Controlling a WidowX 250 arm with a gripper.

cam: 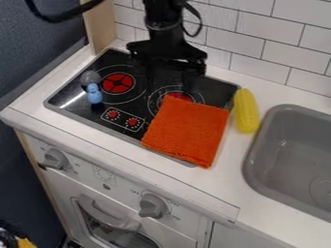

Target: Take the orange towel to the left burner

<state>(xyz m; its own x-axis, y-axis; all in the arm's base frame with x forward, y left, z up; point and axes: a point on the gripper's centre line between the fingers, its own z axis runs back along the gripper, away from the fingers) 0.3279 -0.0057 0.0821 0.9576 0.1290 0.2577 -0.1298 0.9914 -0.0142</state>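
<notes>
My gripper [169, 77] hangs over the stove [84, 114], fingers wide. The towel [188, 128] lies across its right front, hiding part of the right burner [174, 94]. I should pinch the back edge, then lift before crossing to the left burner [118, 83]. My fingertips blend into black.

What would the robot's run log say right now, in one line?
gripper: above stovetop | orange towel: partly covering right-hand burner | left burner: uncovered | task: towel not on left burner
</notes>
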